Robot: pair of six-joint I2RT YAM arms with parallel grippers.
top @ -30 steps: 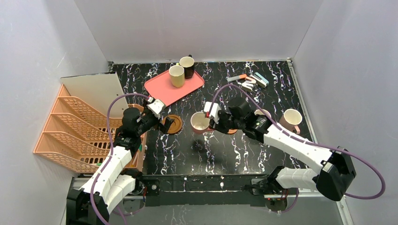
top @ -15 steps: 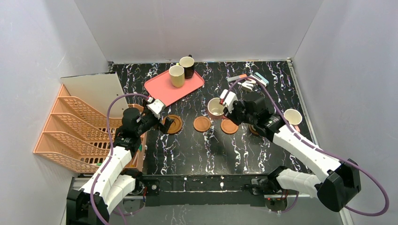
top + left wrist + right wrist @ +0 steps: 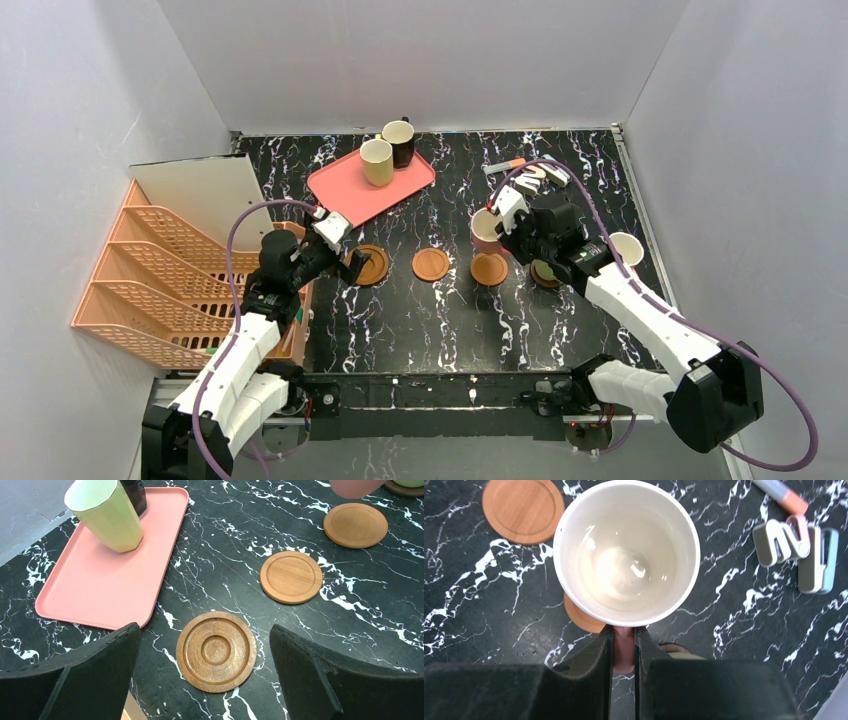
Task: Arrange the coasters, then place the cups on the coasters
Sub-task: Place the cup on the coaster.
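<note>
Arms both reach out over the table (image 3: pixel 420 320). R arm is bent, w/ the right gripper (image 3: pixel 624 640) pinched tight on the handle of the pink mug (image 3: pixel 626 555). Mug is mouth up, nothing in it; a plain coaster (image 3: pixel 583 618) peeks out from under it. L arm hovers, left gripper (image 3: pixel 204 629) spread wide, holding nothing, ringed coaster (image 3: pixel 216 651) right betw. its fingers. Ahead of it, the pink tray (image 3: pixel 95 585) has the yellow-green mug (image 3: pixel 107 515) on it.
</note>
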